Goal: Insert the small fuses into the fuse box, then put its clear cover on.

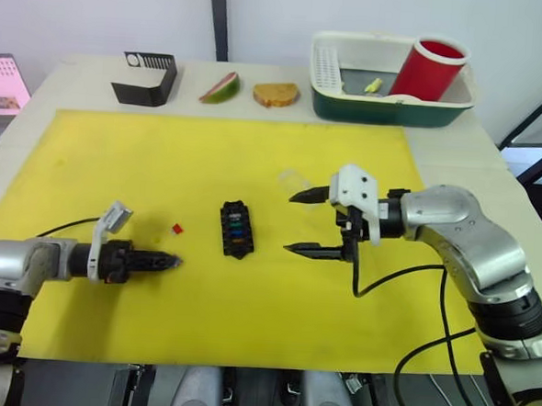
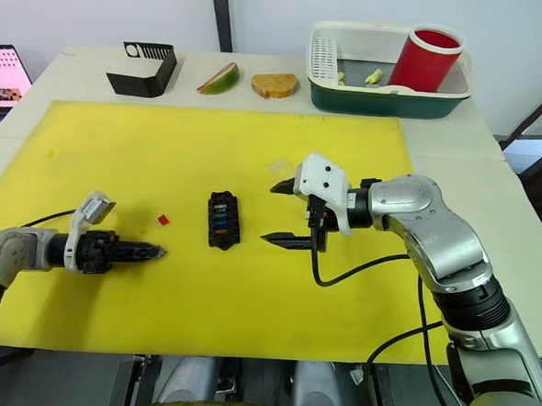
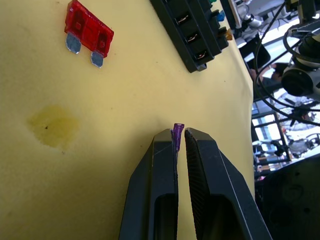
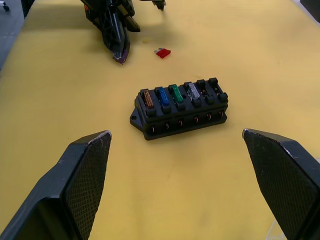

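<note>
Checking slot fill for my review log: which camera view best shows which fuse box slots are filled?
The right wrist view: the fuse box shows orange, blue, green and grey fuses seated, with two end slots open. The left wrist view catches only a corner. The eye views show it small, with colours hard to separate.

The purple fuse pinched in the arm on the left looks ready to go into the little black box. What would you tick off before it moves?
1. Purple fuse gripped between the left gripper's fingers: ok.
2. Free slots in the fuse box: ok, orange, blue, green and grey fuses fill four and two slots at one end look vacant.
3. Fuse blades pointing the right way for the slot: cannot tell.
4. Right gripper out of the way: ok, open and beside the box, not touching it.
5. Red fuse accounted for: ok, lying loose on the yellow mat between left gripper and box.
6. Clear cover nearby: ok, faint on the mat beyond the right gripper.
</note>
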